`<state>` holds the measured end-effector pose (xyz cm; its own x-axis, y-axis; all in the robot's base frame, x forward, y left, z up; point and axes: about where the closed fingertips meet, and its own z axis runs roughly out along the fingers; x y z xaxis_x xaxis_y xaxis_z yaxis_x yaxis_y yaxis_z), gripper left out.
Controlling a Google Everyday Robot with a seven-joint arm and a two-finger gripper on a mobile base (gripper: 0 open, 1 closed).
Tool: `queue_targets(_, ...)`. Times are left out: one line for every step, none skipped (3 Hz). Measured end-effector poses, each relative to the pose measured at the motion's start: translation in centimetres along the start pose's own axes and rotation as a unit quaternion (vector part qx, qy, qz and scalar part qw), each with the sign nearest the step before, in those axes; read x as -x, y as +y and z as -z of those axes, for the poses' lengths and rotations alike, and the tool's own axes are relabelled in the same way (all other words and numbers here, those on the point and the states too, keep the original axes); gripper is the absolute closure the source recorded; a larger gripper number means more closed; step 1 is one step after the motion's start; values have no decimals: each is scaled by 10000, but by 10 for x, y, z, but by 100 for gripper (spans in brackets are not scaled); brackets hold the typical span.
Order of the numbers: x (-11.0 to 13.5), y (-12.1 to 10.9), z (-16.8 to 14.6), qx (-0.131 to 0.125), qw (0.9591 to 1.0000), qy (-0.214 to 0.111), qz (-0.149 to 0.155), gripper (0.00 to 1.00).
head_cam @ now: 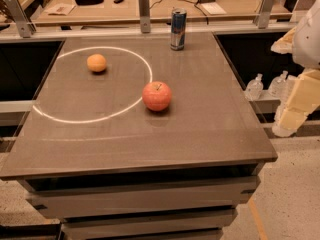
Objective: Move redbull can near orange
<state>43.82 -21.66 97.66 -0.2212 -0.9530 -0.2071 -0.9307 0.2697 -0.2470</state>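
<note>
The dark grey flat worktop (150, 149) carries three things, all apart. Nearest is a big round red apple (157, 95) with a stem dimple, sitting on the line of a thin white ring (151, 74) marked on the surface. Right of the apple, off the worktop's side, hangs the pale blocky claw (295, 109). It is spread wide, and it looks parked out of the way. Beyond the apple to the left lies the small round plain orange (96, 62), inside the ring. Beyond the apple, slightly right, the slim tall blue and silver metal redbull can (178, 29) stands upright at the far edge, well apart from the orange. It appears untouched. The apple lies nearer than the line between them, so that path looks free.
</note>
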Motion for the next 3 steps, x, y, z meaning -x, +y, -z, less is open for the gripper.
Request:
queue_targets(0,0,0,-1,10000,0,0,0)
queue_targets(-2,-2,3,63,9992,-382,-133,0)
queue_targets(-13,-7,0,163,9918,-1190,-432,0)
